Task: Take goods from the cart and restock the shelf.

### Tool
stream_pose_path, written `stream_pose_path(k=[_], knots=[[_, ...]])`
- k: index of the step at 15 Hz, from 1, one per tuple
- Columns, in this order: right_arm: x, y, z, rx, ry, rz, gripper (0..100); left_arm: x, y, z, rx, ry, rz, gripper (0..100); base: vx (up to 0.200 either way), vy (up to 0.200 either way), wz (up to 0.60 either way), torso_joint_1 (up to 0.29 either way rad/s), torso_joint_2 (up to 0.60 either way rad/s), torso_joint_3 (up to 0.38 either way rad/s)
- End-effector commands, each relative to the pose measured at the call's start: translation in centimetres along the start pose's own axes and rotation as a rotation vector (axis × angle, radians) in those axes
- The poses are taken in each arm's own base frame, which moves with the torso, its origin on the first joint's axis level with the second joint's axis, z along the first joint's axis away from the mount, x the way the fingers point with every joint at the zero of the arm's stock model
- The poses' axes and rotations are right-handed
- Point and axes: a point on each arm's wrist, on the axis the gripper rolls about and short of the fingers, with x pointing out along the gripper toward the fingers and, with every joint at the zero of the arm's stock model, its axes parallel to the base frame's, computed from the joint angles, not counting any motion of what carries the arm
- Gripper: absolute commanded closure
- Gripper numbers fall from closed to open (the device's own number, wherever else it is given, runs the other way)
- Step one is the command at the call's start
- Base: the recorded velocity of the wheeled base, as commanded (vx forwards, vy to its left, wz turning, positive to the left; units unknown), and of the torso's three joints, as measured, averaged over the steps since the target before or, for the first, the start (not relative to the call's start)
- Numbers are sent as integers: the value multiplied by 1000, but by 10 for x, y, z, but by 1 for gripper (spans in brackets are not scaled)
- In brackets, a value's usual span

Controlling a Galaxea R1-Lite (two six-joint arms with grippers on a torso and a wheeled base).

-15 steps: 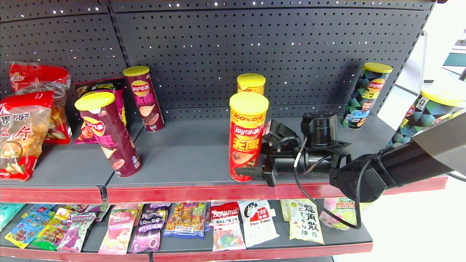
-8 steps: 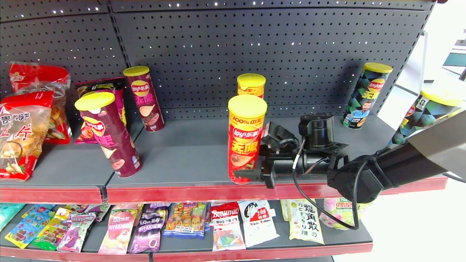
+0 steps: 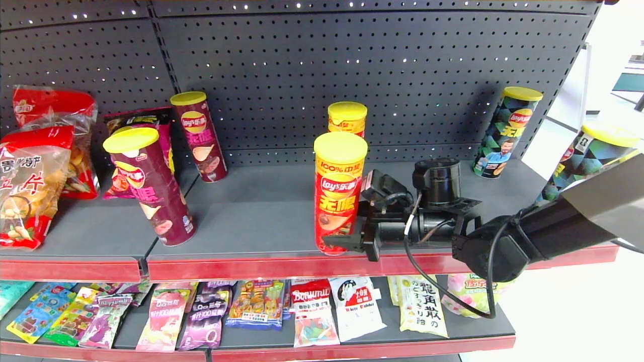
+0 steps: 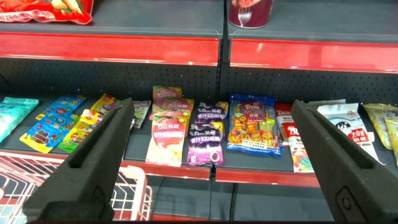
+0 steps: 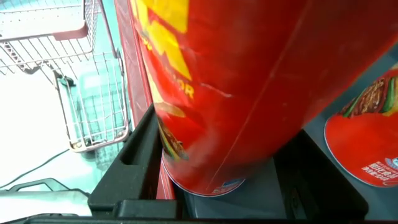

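Right gripper (image 3: 340, 237) clamps the lower body of an upright red cylindrical chip can with yellow lid (image 3: 341, 191) at the front edge of the grey metal shelf (image 3: 261, 211); left gripper (image 4: 212, 106) spread wide, empty.

The chip can (image 3: 338, 193) stands at the shelf (image 3: 261, 216) front, a second can (image 3: 347, 116) behind.

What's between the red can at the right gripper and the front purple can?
Only bare shelf, in the head view: nothing stands between the red can and the front purple can.
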Motion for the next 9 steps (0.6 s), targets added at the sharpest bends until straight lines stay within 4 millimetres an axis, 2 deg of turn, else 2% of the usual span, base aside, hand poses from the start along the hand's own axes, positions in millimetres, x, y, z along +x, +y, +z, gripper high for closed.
stream_pose_path(k=[1, 3, 4, 9], knots=[[1, 0, -2, 4, 4, 4, 100, 0, 0, 0, 0, 1, 1, 0, 0, 0, 0, 0, 0, 0], [1, 0, -3, 6, 7, 3, 100, 0, 0, 0, 0, 1, 1, 0, 0, 0, 0, 0, 0, 0], [2, 0, -3, 7, 8, 4, 0, 0, 0, 0, 0, 1, 1, 0, 0, 0, 0, 0, 0, 0], [1, -1, -2, 8, 3, 2, 0, 0, 0, 0, 0, 1, 1, 0, 0, 0, 0, 0, 0, 0]])
